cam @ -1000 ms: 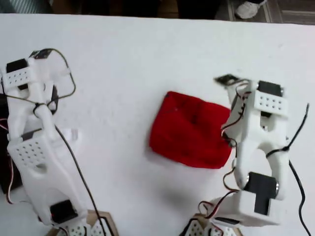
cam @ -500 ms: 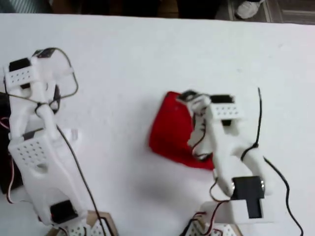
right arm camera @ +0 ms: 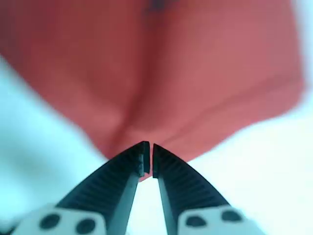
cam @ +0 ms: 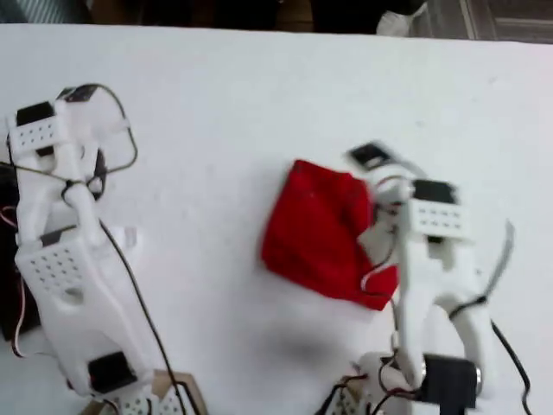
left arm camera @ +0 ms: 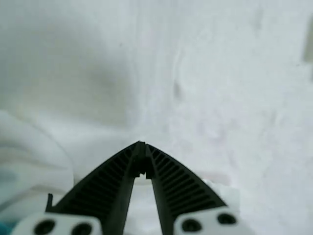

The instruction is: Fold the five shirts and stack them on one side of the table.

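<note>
A folded red shirt (cam: 315,232) lies near the middle of the white table (cam: 216,104). The right arm (cam: 429,226) stands over the shirt's right edge and hides that part. In the right wrist view the right gripper (right arm camera: 147,157) is shut, its tips low at the border of the red shirt (right arm camera: 161,73), with white table on both sides. Whether cloth is pinched between the tips I cannot tell. The left arm (cam: 52,173) is at the table's left side, far from the shirt. The left gripper (left arm camera: 142,148) is shut over bare table with nothing in it.
A black object (cam: 7,259) sits at the left edge behind the left arm. Both arm bases are at the near edge, with a wooden piece (cam: 177,389) by the left one. Open table lies beyond and left of the shirt.
The right arm swung left across the red shirt, then back to its right edge. The shirt's right side looks slightly pulled in. The left arm has kept still.
</note>
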Robot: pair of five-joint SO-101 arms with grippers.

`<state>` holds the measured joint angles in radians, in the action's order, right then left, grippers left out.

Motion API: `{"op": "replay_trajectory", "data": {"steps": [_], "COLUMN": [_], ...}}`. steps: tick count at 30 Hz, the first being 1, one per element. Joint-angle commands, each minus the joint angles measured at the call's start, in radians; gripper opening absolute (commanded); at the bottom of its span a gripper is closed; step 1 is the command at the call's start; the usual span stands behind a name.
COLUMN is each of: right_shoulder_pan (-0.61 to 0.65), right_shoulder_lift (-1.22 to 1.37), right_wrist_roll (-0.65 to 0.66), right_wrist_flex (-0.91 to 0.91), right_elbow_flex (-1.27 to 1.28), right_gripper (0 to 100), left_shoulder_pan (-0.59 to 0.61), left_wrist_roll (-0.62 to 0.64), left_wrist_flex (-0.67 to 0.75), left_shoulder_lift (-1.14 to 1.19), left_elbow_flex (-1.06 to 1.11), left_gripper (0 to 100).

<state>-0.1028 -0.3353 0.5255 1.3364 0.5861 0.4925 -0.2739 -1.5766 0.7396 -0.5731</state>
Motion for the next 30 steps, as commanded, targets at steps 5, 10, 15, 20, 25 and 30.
{"op": "replay_trajectory", "data": {"steps": [5,10,15,20,25,30], "right_shoulder_pan": [-0.114,-0.076,-0.051,-0.050,-0.053,-0.074], "right_shoulder_lift": [0.022,0.211,0.415,0.578,0.687,0.733], "right_wrist_roll": [-0.236,-0.264,-0.259,-0.256,-0.196,-0.192], "right_wrist_flex": [-0.136,-0.163,-0.090,0.002,0.036,0.036], "right_elbow_flex": [-0.118,-0.226,-0.377,-0.511,-0.626,-0.723], "right_gripper": [18.9,17.3,17.0,17.0,9.8,1.9], "left_shoulder_pan": [-0.009,-0.008,-0.005,-0.005,-0.008,-0.006], "left_wrist_roll": [0.012,0.012,0.012,0.011,0.011,0.011], "left_wrist_flex": [0.011,0.008,0.008,0.011,0.011,0.011], "left_shoulder_lift": [-0.012,-0.012,-0.012,-0.012,-0.012,-0.012], "left_elbow_flex": [-0.035,-0.030,-0.028,-0.031,-0.035,-0.035], "left_gripper": [3,3,3,3,3,3]}}
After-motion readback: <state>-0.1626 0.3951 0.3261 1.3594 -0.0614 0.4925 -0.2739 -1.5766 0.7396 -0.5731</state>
